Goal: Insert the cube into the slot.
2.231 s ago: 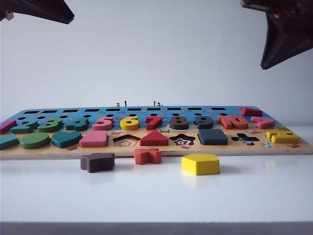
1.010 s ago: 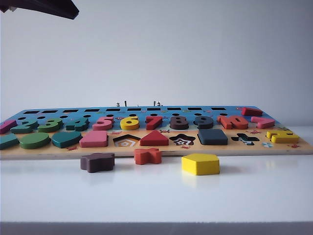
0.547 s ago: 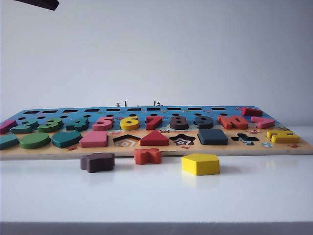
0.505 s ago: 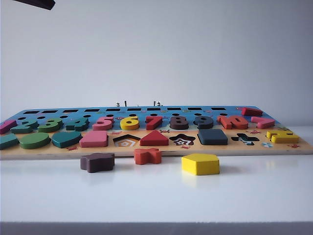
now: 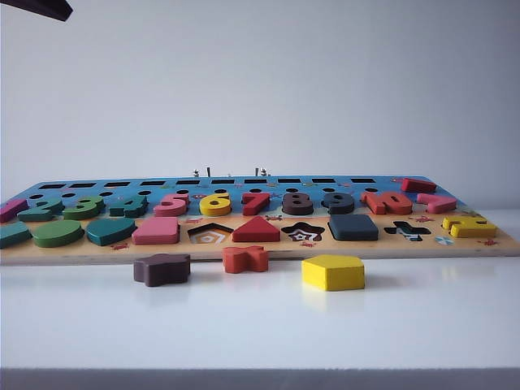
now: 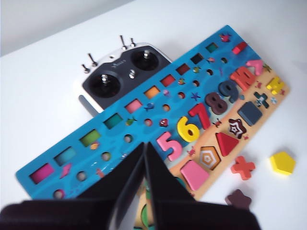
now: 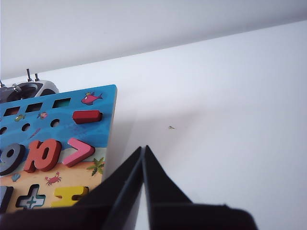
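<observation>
Left gripper (image 6: 144,146): shut tight, fingers pressed to a point, holds nothing; hangs high above the puzzle board (image 6: 110,143), over its pink-square end.
Right gripper (image 7: 143,148): shut too, empty; sits off the board's end near the greater-than sign, over bare table.
Change, arms: right arm gone from the exterior view, where it showed above the board's right end two seconds ago; left arm (image 5: 32,6) shrunk to a dark sliver at the upper corner, far above the board's left end, less of it in view with each picture.
Change, blocks: none; every piece on and before the board (image 5: 260,248) lies as it did.
Cube (image 5: 353,227): seated level in the board's front row, between the star recess (image 5: 303,234) and the plus recess (image 5: 407,231); touched by neither gripper.
Slot: filled by the cube, floor hidden.
Loose pieces: yellow pentagon (image 5: 332,272), red cross (image 5: 245,258) and dark star (image 5: 162,269) just before the board's front edge.
Meaning: insertion looks done; both arms seem to be pulling clear.
</observation>
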Tool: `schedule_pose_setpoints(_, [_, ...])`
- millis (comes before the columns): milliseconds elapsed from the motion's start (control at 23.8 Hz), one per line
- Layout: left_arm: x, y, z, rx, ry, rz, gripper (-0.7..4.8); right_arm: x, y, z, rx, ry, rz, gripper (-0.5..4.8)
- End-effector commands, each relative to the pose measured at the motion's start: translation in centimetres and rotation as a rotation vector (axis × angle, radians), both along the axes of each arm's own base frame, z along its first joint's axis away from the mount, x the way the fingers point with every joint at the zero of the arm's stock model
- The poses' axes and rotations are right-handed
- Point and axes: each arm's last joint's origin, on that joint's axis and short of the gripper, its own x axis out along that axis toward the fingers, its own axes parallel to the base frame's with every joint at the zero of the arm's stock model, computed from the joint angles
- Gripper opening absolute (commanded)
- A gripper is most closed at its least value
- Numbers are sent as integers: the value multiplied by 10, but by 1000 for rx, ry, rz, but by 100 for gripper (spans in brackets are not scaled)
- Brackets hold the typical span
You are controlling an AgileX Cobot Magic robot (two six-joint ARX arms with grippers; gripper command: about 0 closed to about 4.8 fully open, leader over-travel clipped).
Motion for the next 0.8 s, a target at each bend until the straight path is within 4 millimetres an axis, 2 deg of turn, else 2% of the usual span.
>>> schedule_pose_setpoints(42, [-3,11,5,-10,-57,74,17,-2,0,-2,-1,-27,-3,-4])
schedule_pose_setpoints(210, [-17,31,7,-13,-137,249,17,-4,0,-9,0,-24,-2,-4])
schedule_pose_setpoints(295, [-23,36,-3,-12,-215,400,17,-4,0,-13,-1,9,-3,-4])
schedule_pose_setpoints(421, [-29,39,-17,-14,-283,504,17,-4,0,-17,0,21,-3,-4])
schedule_pose_setpoints(505, [-38,42,-43,-30,-346,591,17,-2,0,-29,1,65,-3,-4])
schedule_pose_setpoints(674, [-51,44,-84,-31,-389,650,17,-3,0,-30,0,72,-4,-4])
schedule_pose_setpoints(800, [-57,45,-108,-25,-403,701,17,-3,0,-30,0,72,-4,-4])
